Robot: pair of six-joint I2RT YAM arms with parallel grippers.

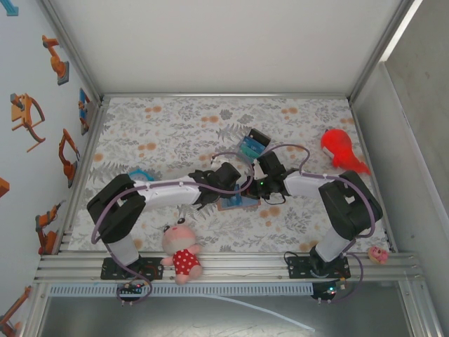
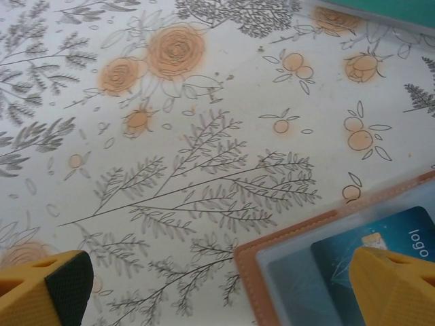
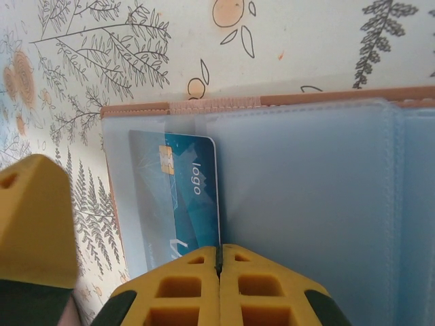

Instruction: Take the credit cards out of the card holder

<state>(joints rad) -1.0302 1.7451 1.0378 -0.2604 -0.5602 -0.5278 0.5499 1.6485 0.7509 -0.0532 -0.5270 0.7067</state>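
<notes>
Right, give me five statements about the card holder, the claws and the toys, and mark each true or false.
1. The card holder lies open on the floral table. True.
2. The left claw is shut. False: its fingers stand wide apart.
3. A blue card marked "logo" sits in a clear sleeve of the holder. True.
4. The right claw is wide open. False: its fingers are pressed together at the card's edge.
5. The red toy lies between the two arm bases. False: it lies toward the far right of the table; the plush doll is the one by the bases.
</notes>
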